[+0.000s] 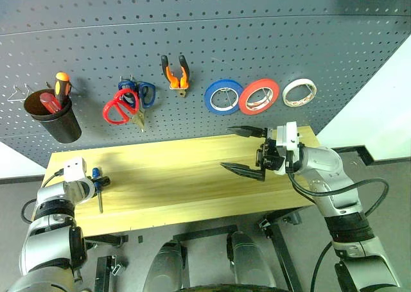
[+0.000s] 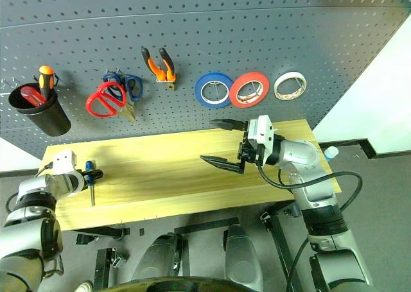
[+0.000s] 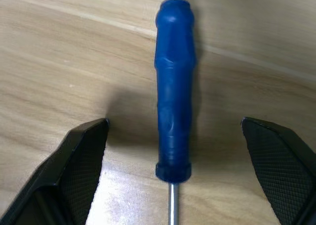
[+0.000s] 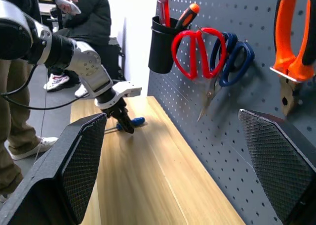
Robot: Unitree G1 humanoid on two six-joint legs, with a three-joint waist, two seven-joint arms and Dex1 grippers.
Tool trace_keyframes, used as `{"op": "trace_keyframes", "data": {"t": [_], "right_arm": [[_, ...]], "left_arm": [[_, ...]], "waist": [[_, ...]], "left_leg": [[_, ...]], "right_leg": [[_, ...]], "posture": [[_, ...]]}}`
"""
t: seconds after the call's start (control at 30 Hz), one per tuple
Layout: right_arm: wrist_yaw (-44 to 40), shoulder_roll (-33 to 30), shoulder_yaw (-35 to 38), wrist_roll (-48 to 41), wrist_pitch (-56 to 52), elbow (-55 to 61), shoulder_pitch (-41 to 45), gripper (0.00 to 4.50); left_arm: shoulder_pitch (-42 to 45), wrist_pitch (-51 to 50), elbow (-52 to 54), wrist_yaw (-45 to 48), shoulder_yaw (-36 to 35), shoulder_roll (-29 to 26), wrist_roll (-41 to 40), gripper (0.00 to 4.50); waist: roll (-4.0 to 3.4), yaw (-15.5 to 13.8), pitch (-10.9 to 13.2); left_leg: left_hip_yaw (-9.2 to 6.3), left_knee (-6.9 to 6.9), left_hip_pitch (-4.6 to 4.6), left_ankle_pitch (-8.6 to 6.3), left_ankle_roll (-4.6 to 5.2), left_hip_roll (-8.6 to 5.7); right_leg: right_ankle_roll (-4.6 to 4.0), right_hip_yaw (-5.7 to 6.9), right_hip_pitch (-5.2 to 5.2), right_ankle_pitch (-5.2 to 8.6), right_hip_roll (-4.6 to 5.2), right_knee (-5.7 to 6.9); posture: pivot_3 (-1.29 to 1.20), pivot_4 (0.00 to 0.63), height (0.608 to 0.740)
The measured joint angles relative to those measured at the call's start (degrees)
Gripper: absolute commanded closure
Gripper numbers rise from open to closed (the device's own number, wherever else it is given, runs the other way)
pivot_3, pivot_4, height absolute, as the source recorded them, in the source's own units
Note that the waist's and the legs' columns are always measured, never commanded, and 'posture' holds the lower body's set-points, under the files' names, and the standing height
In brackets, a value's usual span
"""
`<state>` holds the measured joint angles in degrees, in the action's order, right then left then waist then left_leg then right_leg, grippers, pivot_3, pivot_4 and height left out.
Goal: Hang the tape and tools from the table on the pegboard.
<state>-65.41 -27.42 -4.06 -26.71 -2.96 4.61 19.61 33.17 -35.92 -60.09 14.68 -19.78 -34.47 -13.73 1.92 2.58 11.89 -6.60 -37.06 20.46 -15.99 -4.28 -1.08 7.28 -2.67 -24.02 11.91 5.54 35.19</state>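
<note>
Left gripper [image 3: 173, 170] lowered to the table [image 1: 192, 176], fingers [image 3: 81, 165] spread wide to either side of the screwdriver [image 3: 174, 86], neither pad touching it. Blue handle lying flat on the wood between the fingers, pointing away from the wrist; thin metal shaft running back toward the palm. Seen from the head, same gripper [image 2: 90, 175] at the table's left end, its tips largely hidden behind the wrist, contact with the tool hard to judge from there. Right gripper [image 1: 245, 151] held above the right part of the table, well apart from the left one, pointing across toward it, fingers fully spread and holding nothing. Beyond both grippers, on the pegboard [image 1: 321, 42]: cream-white tape [image 1: 300, 92] hung at the far right, just beside a red roll [image 1: 259, 95] and a blue roll [image 1: 223, 96]; orange-and-black pliers [image 1: 175, 74] hung further left; red-handled scissors [image 1: 122, 106] hung over dark blue scissors [image 1: 142, 92]. Black cup [image 1: 54, 115] mounted on the board straight ahead of the left gripper, holding orange and red screwdrivers [image 1: 56, 93]. People [image 4: 84, 17] standing on the floor past the table's left end.
</note>
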Motion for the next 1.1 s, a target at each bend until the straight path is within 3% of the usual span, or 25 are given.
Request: {"op": "trace_keyframes", "data": {"t": [0.3, 0.43, 0.63, 0.8, 0.93, 1.1], "right_arm": [[0.7, -0.4, 0.0, 0.7, 0.0, 0.2, -0.1, 0.00], [0.8, -0.4, 0.0, 0.8, 0.1, 0.1, 0.0, 0.00], [1.3, 0.4, 2.2, -2.8, -1.3, 0.2, 2.6, 0.00], [2.9, 1.5, 4.7, -12.4, -9.1, 4.4, 6.8, 0.00], [3.0, 1.7, 4.8, -15.1, -11.2, 5.9, 7.7, 0.00], [2.0, 2.1, 4.9, -16.3, -11.7, 5.9, 8.1, 0.00]], "left_arm": [[0.8, 1.7, -2.6, -0.1, -0.2, -0.4, 0.4, 4.02], [-2.1, 1.0, 1.1, 0.8, -1.2, -0.5, -0.6, 4.02], [-22.5, 6.4, 30.0, 9.4, -1.8, -1.6, -1.9, 4.02], [-36.8, 15.5, 53.7, 21.9, -9.9, 0.0, -12.3, 4.02], [-40.0, 17.3, 64.0, 29.2, -16.6, 0.9, -23.0, 4.02], [-33.5, 16.4, 70.4, 32.5, -25.6, -2.1, -38.6, 4.02]], "waist": [[0.00, 0.0, 0.0], [0.00, 0.1, 0.0], [0.00, 0.6, 0.0], [-0.01, -0.4, 0.0], [0.02, -0.9, 0.0], [0.02, -1.4, -0.1]], "left_leg": [[0.00, 0.00, 0.00, 0.00, 0.00, 0.00], [0.00, 0.01, 0.01, 0.00, 0.00, 0.00], [0.02, 0.07, 0.09, 0.00, -0.01, 0.04], [0.04, 0.07, 0.14, -0.01, -0.02, 0.08], [0.05, 0.03, 0.15, -0.01, -0.01, 0.06], [0.07, 0.02, 0.10, -0.01, 0.00, 0.06]], "right_leg": [[0.01, 0.00, 0.00, 0.00, 0.00, 0.00], [0.01, -0.01, -0.01, 0.00, 0.00, 0.00], [-0.02, -0.05, -0.16, -0.01, 0.01, 0.00], [-0.29, -0.05, -0.15, 0.11, 0.02, -0.08], [-0.30, -0.05, -0.09, 0.12, 0.02, -0.13], [-0.27, -0.05, -0.08, 0.10, -0.01, -0.09]], "posture": [[-0.04, 0.136, 0.740], [-0.04, 0.133, 0.740], [-0.01, 0.131, 0.740], [0.01, 0.125, 0.740], [0.01, 0.118, 0.740], [0.01, 0.109, 0.740]]}}
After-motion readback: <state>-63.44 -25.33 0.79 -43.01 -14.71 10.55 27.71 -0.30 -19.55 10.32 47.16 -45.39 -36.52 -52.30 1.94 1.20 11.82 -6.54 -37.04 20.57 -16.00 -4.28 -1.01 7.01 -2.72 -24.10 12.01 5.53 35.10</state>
